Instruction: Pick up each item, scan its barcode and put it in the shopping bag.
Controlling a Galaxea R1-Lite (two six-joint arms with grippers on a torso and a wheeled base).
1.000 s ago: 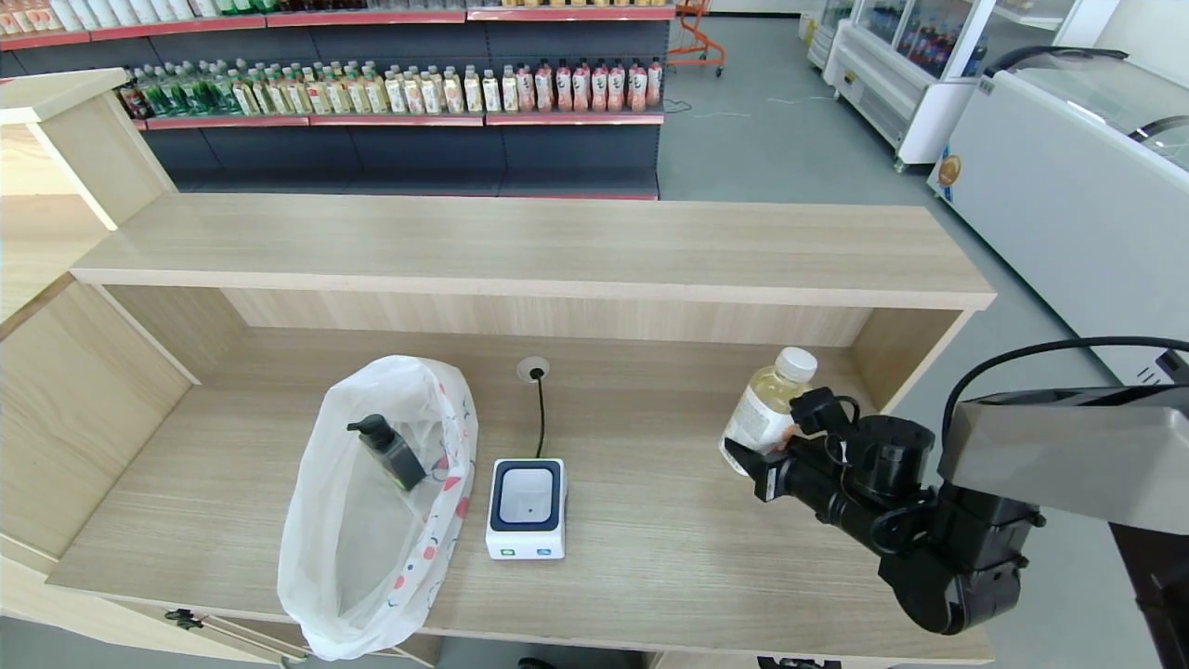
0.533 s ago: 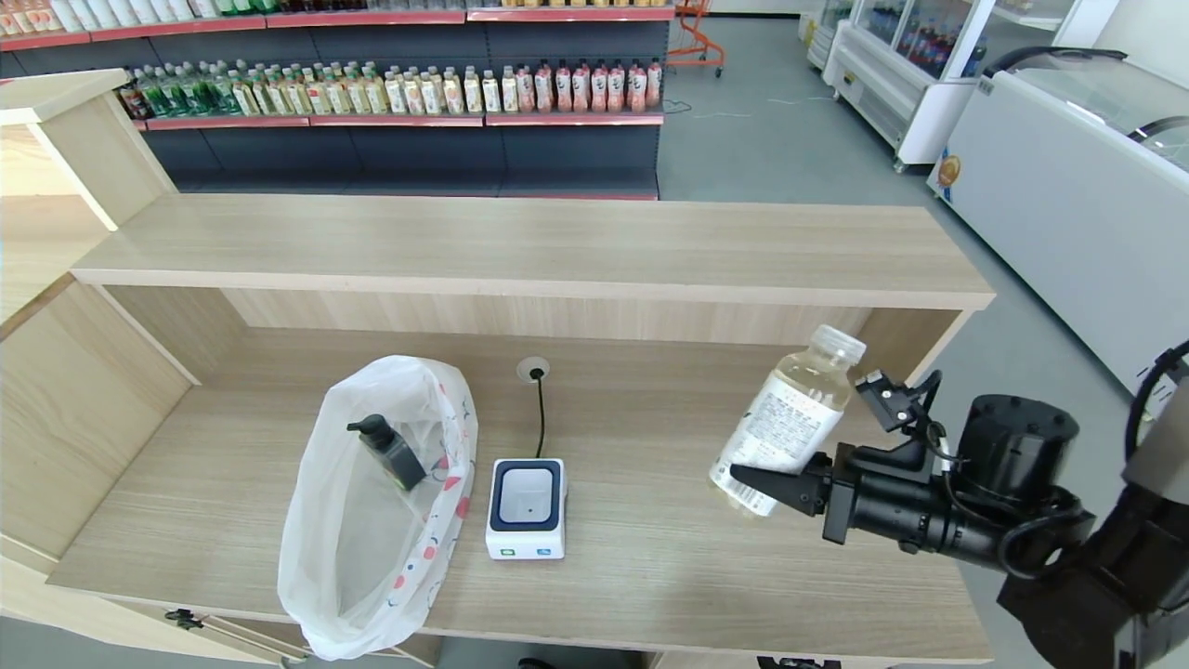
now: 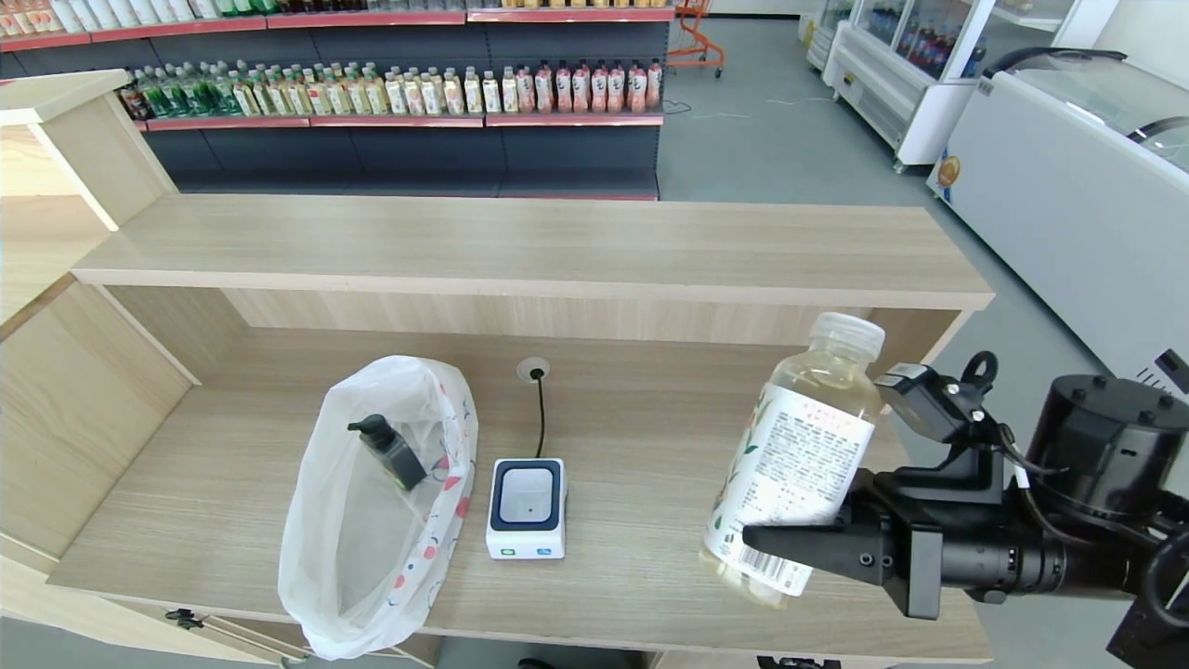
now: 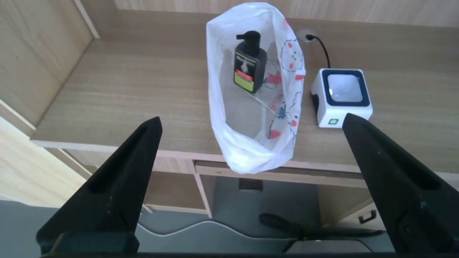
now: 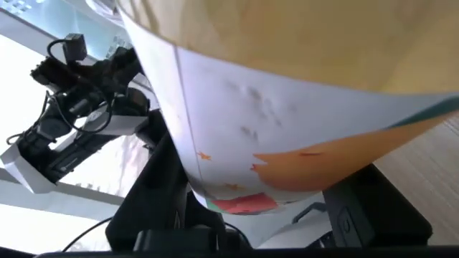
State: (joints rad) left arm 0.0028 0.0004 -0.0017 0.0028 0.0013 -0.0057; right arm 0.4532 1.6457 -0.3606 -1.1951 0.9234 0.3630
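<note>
My right gripper [image 3: 790,544] is shut on a clear drink bottle [image 3: 799,455] with pale liquid, a white cap and a white label; it is lifted above the right side of the counter, tilted, barcode near its lower end. In the right wrist view the bottle's label [image 5: 287,93] is pressed close between the fingers [image 5: 165,179]. The white barcode scanner [image 3: 527,507] sits mid-counter. A white shopping bag [image 3: 372,520] stands open left of it, holding a dark pump bottle [image 3: 388,452]. My left gripper [image 4: 251,186] is open, high in front of the counter, facing the bag [image 4: 251,107] and scanner [image 4: 343,95].
A raised wooden ledge [image 3: 529,246] runs behind the counter [image 3: 632,557], with side walls at both ends. The scanner's cable [image 3: 541,409] leads to a grommet at the back. Shelves of bottled drinks [image 3: 390,88] and freezers [image 3: 1059,167] stand beyond.
My right gripper has lifted the bottle off the counter and carried it up and toward the front, turning its label and barcode into view. Bag, scanner and pump bottle have not moved.
</note>
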